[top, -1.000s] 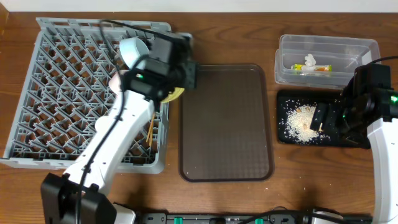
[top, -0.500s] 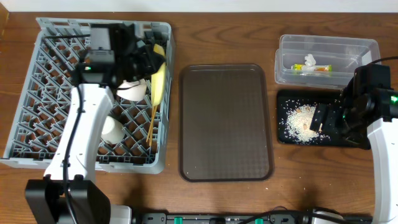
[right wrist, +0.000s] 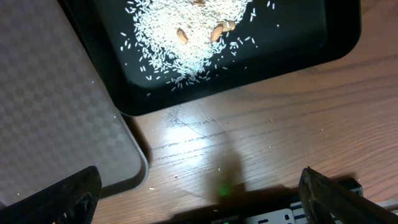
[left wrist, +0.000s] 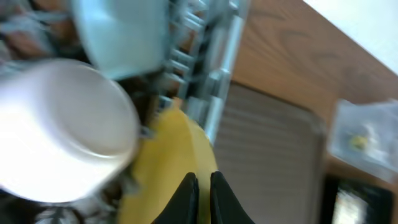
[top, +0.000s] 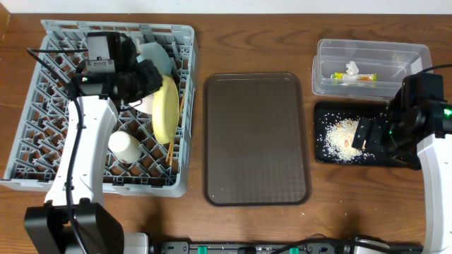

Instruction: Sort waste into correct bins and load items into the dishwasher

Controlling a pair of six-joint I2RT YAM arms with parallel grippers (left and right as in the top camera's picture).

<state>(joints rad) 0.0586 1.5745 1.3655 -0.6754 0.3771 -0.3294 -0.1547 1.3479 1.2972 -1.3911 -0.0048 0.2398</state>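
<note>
L pincer is pinched shut on the yellow plate, which stands on edge in the grey dish rack near the white cup. R pincer is wide apart over the black tray w/ rice crumbs.

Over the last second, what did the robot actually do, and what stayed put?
The left claw, shut on the yellow plate, swung left across the grey rack, carrying the plate in, tilted on edge. The right claw, open over the black tray, stayed put; so did the brown tray.
</note>
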